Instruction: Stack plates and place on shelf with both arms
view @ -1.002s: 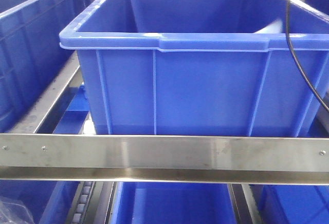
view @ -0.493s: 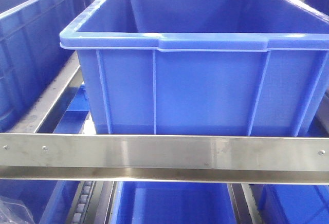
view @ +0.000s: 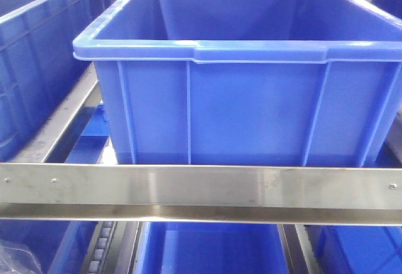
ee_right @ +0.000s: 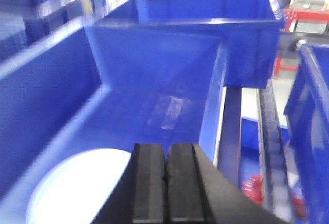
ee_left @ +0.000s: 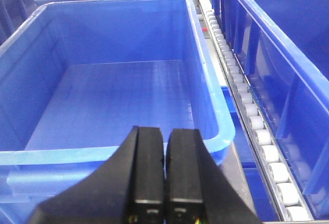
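Front view filled by a large blue crate (view: pixel 239 79) sitting on the shelf (view: pixel 201 187), its brushed steel front rail with rivets running across below. More blue crates to the left (view: pixel 31 54) and on the level beneath (view: pixel 207 249). No arm in that view.

Left wrist view: left gripper (ee_left: pixel 165 183) with black fingers pressed together, nothing between them, poised above the near rim of an empty blue crate (ee_left: pixel 118 95). White roller track (ee_left: pixel 252 116) alongside on the right, another crate past it.

Right wrist view, blurred: right gripper (ee_right: pixel 165 183) likewise closed on nothing, over a crate interior. Pale plate (ee_right: pixel 77 188) lying flat on that crate's floor, lower left, partly hidden behind the fingers. Whether one plate or two stacked, cannot tell.
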